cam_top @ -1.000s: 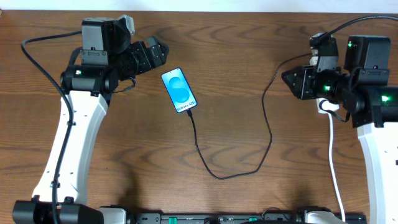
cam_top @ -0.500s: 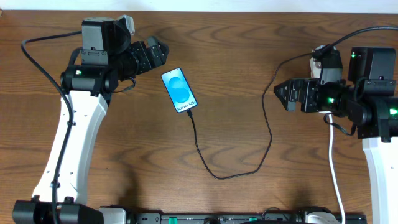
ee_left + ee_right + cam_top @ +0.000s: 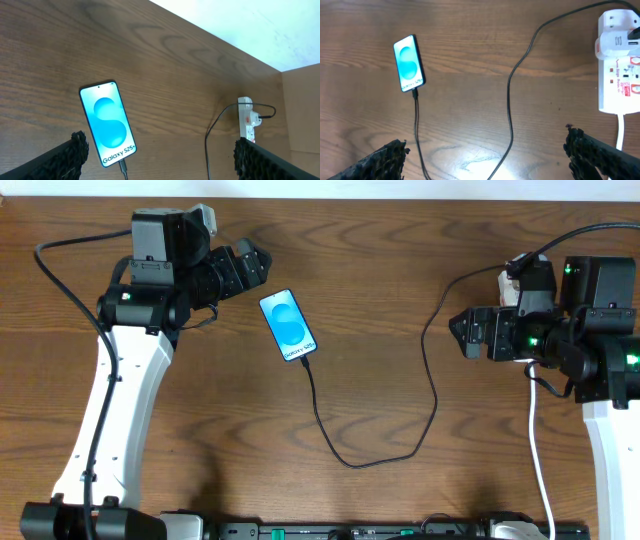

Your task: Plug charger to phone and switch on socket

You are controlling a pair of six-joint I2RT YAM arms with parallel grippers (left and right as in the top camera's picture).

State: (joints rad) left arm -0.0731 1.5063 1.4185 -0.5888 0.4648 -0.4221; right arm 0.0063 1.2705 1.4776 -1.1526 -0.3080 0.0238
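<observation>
Right gripper: jaws spread wide and empty, poised over the brown wooden table just beside the white power strip with red switches (its white cord trails toward the robot's base). Left gripper: likewise released, near the slim blue-screened smartphone. The long thin black charger cable meets the phone's lower edge and loops across to the strip's far end.

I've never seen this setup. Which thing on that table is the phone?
On the brown wooden table, look left of the middle, near the left arm's tool. The phone lies flat there, a black cable running from its lower end. It alone has a glowing blue screen, reading Galaxy S25.
</observation>
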